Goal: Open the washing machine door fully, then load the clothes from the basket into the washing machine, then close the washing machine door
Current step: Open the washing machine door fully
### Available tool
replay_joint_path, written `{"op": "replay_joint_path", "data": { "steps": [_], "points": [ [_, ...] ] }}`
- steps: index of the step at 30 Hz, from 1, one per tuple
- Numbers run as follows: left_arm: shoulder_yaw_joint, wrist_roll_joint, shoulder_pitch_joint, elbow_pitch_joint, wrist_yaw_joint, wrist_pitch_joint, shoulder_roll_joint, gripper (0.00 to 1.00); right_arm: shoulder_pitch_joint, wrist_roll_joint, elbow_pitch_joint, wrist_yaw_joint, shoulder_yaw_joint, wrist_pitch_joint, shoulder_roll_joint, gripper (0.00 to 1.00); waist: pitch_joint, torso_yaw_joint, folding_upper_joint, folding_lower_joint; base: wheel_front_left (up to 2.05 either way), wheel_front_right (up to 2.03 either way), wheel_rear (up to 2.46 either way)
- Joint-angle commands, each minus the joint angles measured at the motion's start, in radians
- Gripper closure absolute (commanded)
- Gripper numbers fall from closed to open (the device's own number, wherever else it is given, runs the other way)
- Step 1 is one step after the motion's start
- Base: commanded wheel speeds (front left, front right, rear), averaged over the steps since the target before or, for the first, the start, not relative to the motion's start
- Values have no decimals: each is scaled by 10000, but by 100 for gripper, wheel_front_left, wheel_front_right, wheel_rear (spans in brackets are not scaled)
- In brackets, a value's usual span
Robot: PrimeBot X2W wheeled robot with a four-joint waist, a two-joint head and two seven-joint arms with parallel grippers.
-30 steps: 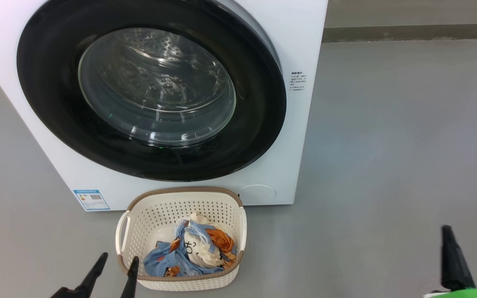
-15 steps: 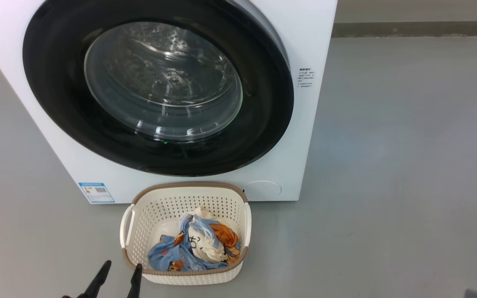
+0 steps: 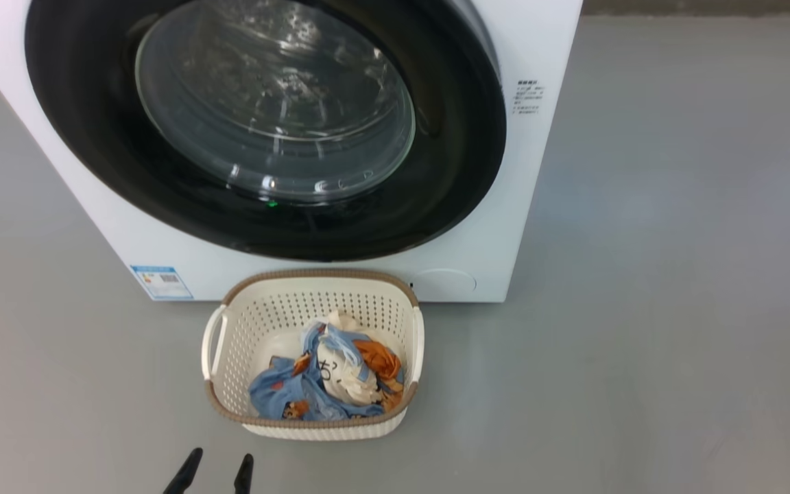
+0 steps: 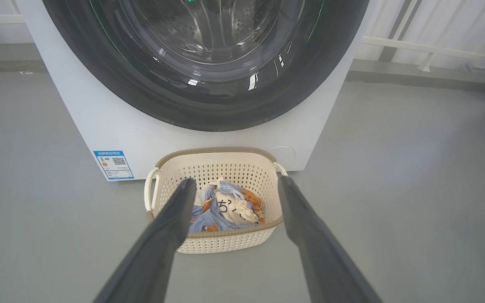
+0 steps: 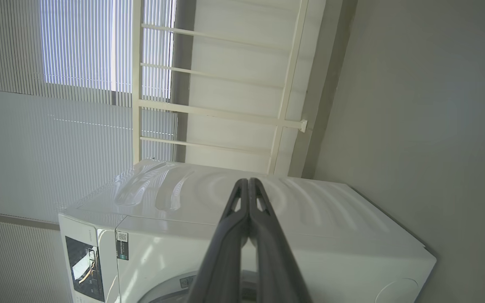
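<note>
Your head camera had shifted over the last second, so the whole picture slid; take that as the camera's move, not the things'. The washer stood on the grey floor as before, cut off higher at the top of the head view. Its door was shut against the front, just as it had been a second ago, glass bowl bulging toward you. The basket sat on the floor just before the washer, below the door, in the same place relative to it. The clothes lay bundled inside it toward the near right, blue, orange and cream, undisturbed. Your left gripper hung low at the bottom edge, jaws spread wide and empty. A second ago its tips had shown against the basket's near left corner; now they sat short of the near wall, clear of it. From the left wrist, that gripper framed the basket between its fingers. Your right gripper, which had stood at the lower right of the head view, pointed at the washer's white top from the side, jaws pressed together on nothing. The blue label stayed on the washer's lower left corner.
</note>
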Motion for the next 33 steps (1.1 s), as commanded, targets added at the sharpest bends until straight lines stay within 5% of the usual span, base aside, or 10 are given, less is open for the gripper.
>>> {"op": "replay_joint_path", "data": {
  "steps": [1,17,33],
  "points": [
    [280,-17,-177,-278,-23,-67,36,0,-353,120,-223,90,136,132,-284,100,234,60,0,-1,0,0,0],
    [172,328,-455,-1025,-23,-67,75,0,-2872,-453,-240,90,229,1366,-509,100,1882,365,0,-1,0,0,0],
    [307,447,-716,-1723,120,-67,41,0,-5603,-838,-629,90,1623,2492,-367,100,3660,757,0,-1,0,0,0]
  ]
}}
